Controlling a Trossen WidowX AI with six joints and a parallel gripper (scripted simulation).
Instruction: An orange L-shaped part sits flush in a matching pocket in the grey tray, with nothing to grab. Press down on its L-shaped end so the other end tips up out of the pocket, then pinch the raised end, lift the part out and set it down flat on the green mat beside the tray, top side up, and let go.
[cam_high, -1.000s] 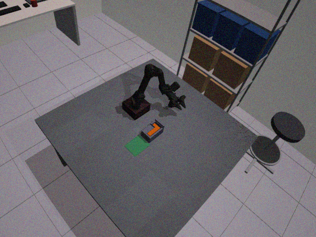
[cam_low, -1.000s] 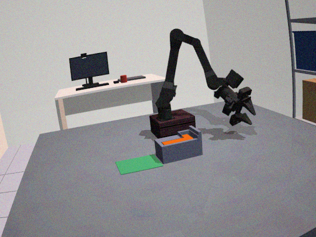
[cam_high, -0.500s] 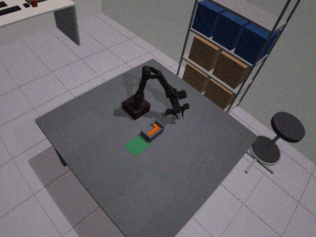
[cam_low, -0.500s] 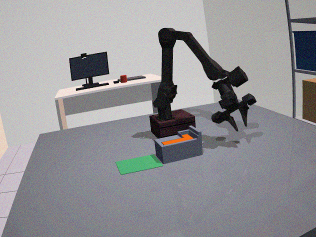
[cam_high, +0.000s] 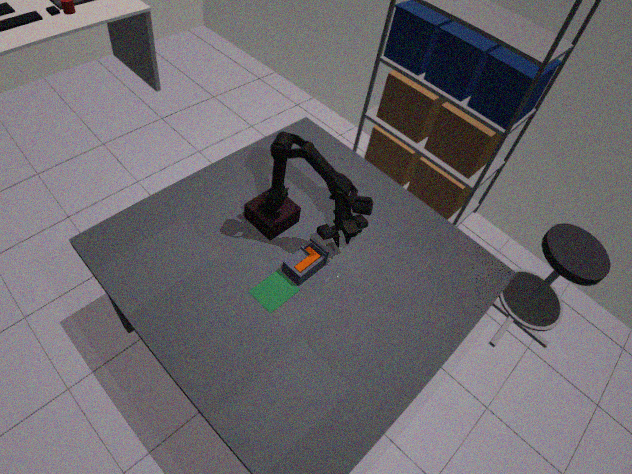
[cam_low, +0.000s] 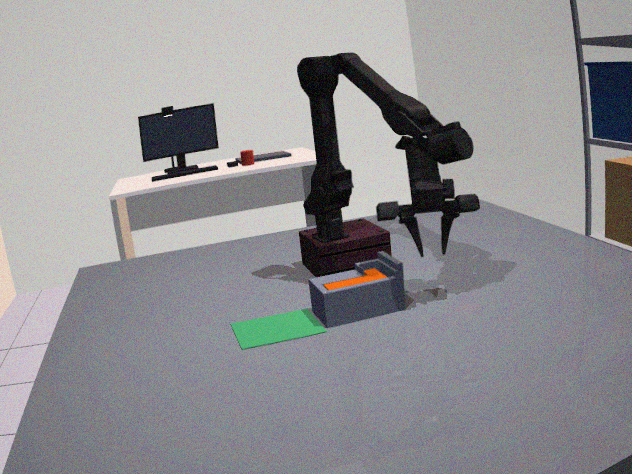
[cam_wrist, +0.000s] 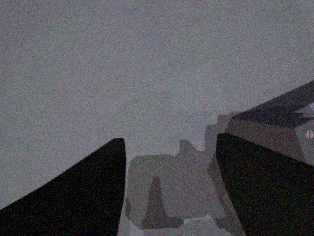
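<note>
The orange L-shaped part (cam_high: 306, 261) (cam_low: 352, 282) lies flat in the pocket of the grey tray (cam_high: 301, 278) (cam_low: 357, 306), its L-shaped end toward the tray's raised wall. The green mat (cam_high: 274, 291) (cam_low: 278, 329) lies against the tray's other end with nothing on it. My gripper (cam_high: 343, 244) (cam_low: 432, 254) (cam_wrist: 171, 146) is partly open and empty, pointing down beyond the raised-wall end of the tray, above the table and clear of the part. In the wrist view, a dark corner of the tray (cam_wrist: 280, 117) shows at the right; the part is not visible there.
The arm's dark red base block (cam_high: 272, 214) (cam_low: 347, 247) stands behind the tray. A shelf rack with blue boxes (cam_high: 459, 58) and brown boxes stands beyond the table. A stool (cam_high: 530, 301) stands by the table's right corner. A desk (cam_low: 214, 176) with a monitor is behind.
</note>
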